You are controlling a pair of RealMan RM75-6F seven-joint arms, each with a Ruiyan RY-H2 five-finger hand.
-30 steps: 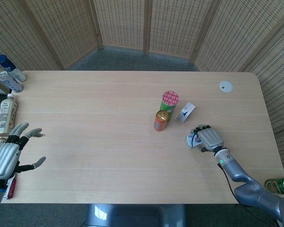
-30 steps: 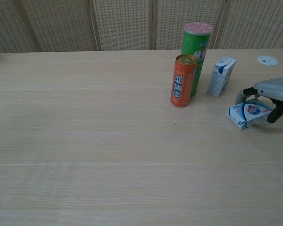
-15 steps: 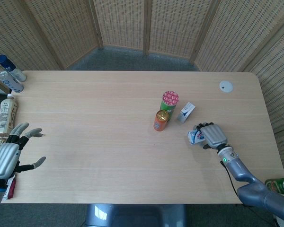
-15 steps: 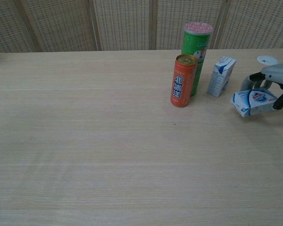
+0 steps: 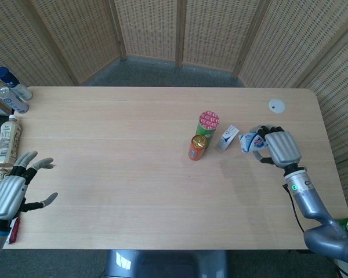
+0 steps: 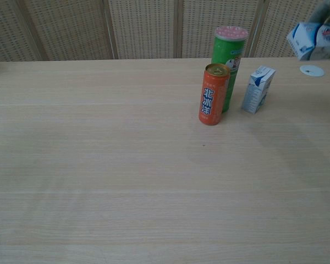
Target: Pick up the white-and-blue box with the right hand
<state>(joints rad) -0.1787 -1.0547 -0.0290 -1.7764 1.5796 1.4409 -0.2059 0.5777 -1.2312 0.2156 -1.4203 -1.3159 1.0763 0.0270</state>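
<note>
You are holding the white-and-blue box (image 5: 250, 141) in your right hand (image 5: 280, 147), fingers wrapping it from the side, and it is hanging clear of the table (image 5: 122, 168), up near the top right corner of the chest view and just beside the small blue-and-white carton (image 5: 227, 138). It looks like a light, thin cardboard pack, so you are probably needing only modest pressure; squeezing harder is likely denting the walls rather than adding security. The printed surface may be smooth and a little slippery, so gripping across the broad faces near the middle seems wiser than pinching an end. Your left hand (image 5: 11, 191) is held open above the table's near left edge, fingers spread, holding nothing.
</note>
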